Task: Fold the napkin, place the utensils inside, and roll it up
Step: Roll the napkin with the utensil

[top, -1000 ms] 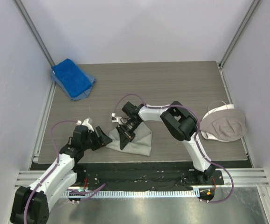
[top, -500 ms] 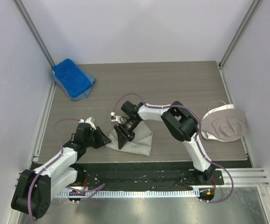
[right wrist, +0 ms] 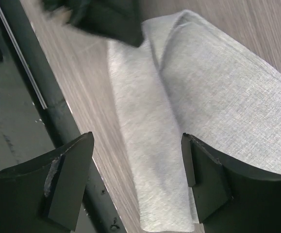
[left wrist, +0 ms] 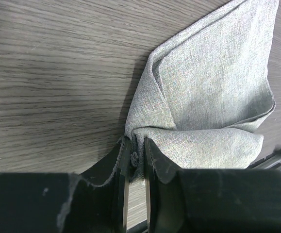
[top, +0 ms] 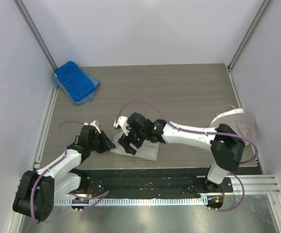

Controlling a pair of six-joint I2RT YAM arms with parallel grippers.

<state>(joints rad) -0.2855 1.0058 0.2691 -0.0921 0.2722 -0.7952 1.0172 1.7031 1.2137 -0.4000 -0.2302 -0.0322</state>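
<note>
The napkin is a light grey cloth lying folded into a thick band near the table's front edge. My left gripper is at its left end, shut on a bunched corner of the napkin; in the left wrist view the left gripper has a wad of cloth pinched between its fingers. My right gripper hovers just over the napkin's left part, wide open. In the right wrist view the right gripper straddles the napkin without touching it. The utensils are not in view.
A bright blue towel lies at the far left corner. A beige-grey cloth with a white edge sits at the right edge, partly behind my right arm. The black front rail runs close beside the napkin.
The right gripper let go and opened wide, and it rose a little above the napkin. The left gripper closed on the napkin's left corner.
</note>
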